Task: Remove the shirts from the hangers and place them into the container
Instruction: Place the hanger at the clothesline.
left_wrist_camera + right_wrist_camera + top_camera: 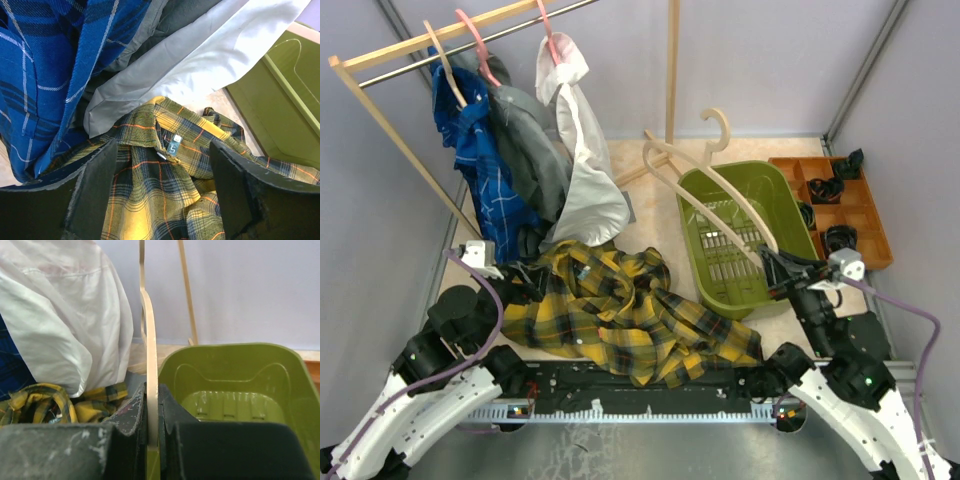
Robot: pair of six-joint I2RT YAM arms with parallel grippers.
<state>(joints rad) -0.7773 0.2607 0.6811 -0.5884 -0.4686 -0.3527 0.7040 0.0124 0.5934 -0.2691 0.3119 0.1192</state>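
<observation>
Left gripper (164,160): released. The jaws stand wide apart and hold nothing. It hangs at the near left, over the left edge of the plaid shirt (620,315). The shirt's collar and a small label lie in the gap below the jaws.

Right gripper (152,410): clenched on a pale hanger (150,340). The thin strip is pinched edge-on between the two fingers. The gripper is at the near corner of the container (782,195). The hanger lies slantwise across the container, with its hook past the far rim.

Plaid shirt: off its hanger, heaped on the table (650,222) at near centre, left of the container and outside it. Whether its right edge touches the container wall cannot be told.

Container: right of centre, upright. Only the hanger crosses it and no shirt lies inside.

Rack (400,50), far left, carries three shirts:
- The blue shirt (485,190) is leftmost, on a pale hanger (445,72).
- The grey shirt (535,150) is in the middle, on a pink hanger (475,45).
- The white shirt (585,180) is rightmost, on a second pink hanger (552,40).

The lower hems of all three reach down to the far edge of the plaid shirt.

Orange tray (880,235): far right, just beside the container, with small dark items in its compartments.
</observation>
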